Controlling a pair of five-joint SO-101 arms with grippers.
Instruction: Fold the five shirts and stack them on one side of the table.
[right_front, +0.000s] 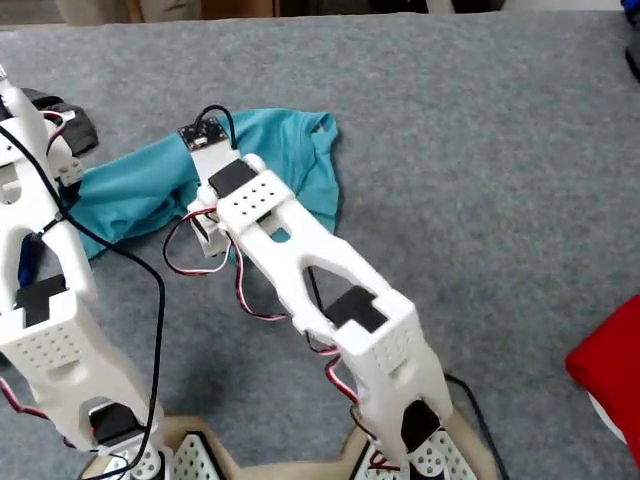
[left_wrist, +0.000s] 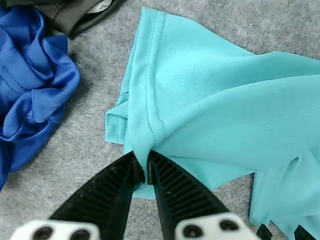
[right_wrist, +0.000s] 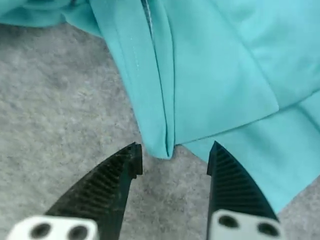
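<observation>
A teal shirt (right_front: 290, 150) lies crumpled on the grey table, left of the middle. My left gripper (left_wrist: 143, 162) is shut on a hemmed fold of the teal shirt (left_wrist: 215, 115) at its left end. My right gripper (right_wrist: 175, 152) stands open just above the table, its fingers either side of a folded edge of the teal shirt (right_wrist: 210, 75) without touching it. In the high view the right arm (right_front: 300, 250) stretches over the shirt's near edge and hides part of it.
A blue shirt (left_wrist: 30, 85) lies bunched beside the teal one, with a dark garment (left_wrist: 80, 15) behind it. A red shirt (right_front: 610, 365) sits at the table's right edge. Open grey felt (right_front: 480, 180) spreads between the teal and red shirts.
</observation>
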